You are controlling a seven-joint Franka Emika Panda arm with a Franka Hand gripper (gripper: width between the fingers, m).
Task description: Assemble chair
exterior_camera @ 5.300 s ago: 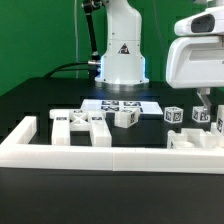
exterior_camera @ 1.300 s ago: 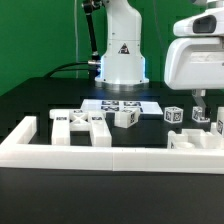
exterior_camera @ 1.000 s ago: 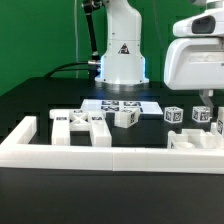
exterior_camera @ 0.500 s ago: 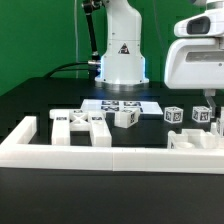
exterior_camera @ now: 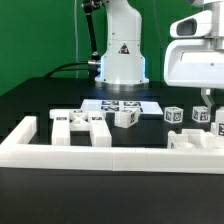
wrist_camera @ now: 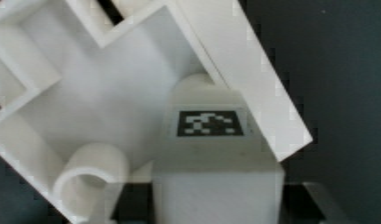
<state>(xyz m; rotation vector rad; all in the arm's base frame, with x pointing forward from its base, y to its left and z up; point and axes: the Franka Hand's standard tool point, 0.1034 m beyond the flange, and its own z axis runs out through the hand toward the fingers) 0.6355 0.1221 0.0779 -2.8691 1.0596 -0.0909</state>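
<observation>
The chair lies in loose white tagged parts on the black table. Two flat frame pieces [exterior_camera: 82, 123] sit toward the exterior view's left, with a small tagged block [exterior_camera: 125, 118] beside them. Further tagged pieces [exterior_camera: 174, 115] stand toward the right, and a larger piece [exterior_camera: 193, 140] lies in front. My gripper [exterior_camera: 208, 108] hangs at the far right, down among those pieces. In the wrist view my gripper [wrist_camera: 212, 206] is shut on a white chair part [wrist_camera: 213, 120] with a square tag. The part fills the gap between the dark fingers [wrist_camera: 130, 202].
A long white border frame [exterior_camera: 110, 152] runs along the front and up the exterior view's left side. The marker board [exterior_camera: 122, 103] lies flat before the robot base [exterior_camera: 121, 55]. A green wall stands behind.
The jaws have closed onto the tagged white part. Since the earliest frame the hand has shifted slightly toward the exterior view's right. The other loose parts have not moved.
</observation>
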